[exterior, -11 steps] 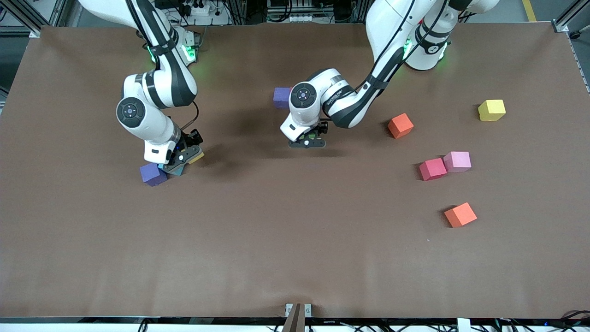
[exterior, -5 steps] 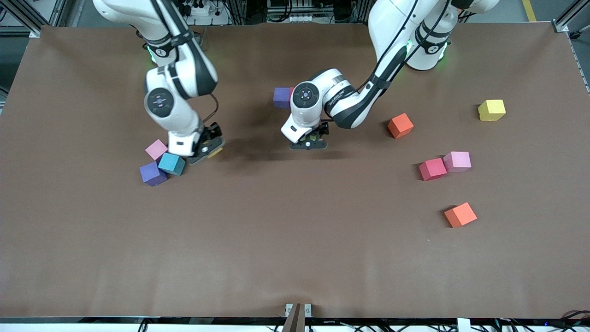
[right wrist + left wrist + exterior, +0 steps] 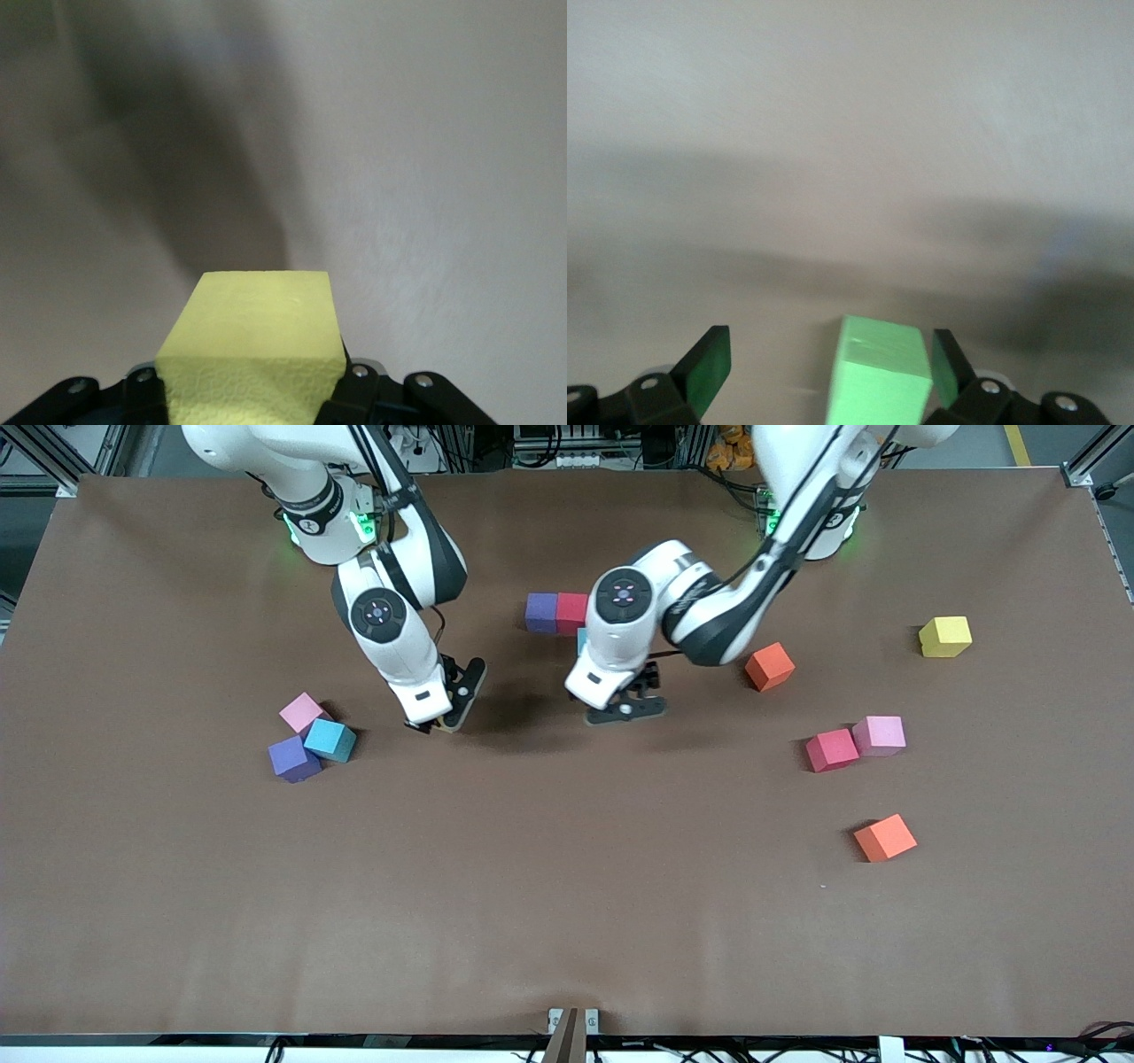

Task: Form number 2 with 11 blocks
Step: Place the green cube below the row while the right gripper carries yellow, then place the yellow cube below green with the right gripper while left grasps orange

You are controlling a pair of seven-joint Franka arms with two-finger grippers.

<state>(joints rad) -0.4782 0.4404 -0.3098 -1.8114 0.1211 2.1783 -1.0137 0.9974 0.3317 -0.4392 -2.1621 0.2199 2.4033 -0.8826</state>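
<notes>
My right gripper (image 3: 440, 719) hangs over the table's middle, shut on a yellow block (image 3: 257, 328). My left gripper (image 3: 625, 708) is open, and a green block (image 3: 879, 372) stands on the table below its fingers (image 3: 709, 372); the left arm hides that block in the front view. Of the number 2, a purple block (image 3: 540, 613) and a red block (image 3: 571, 613) show side by side, with a blue sliver (image 3: 581, 640) at the left arm's edge. The arm covers whatever lies beside them.
Toward the right arm's end, pink (image 3: 301, 712), blue (image 3: 330, 740) and purple (image 3: 293, 759) blocks cluster. Toward the left arm's end lie two orange blocks (image 3: 769, 666) (image 3: 885, 838), a yellow (image 3: 945, 636), a red (image 3: 831, 750) and a pink (image 3: 879, 735).
My right gripper moved away from the cluster with the yellow block and swung toward the table's middle. My left gripper opened and shifted toward its own end, uncovering the red block.
</notes>
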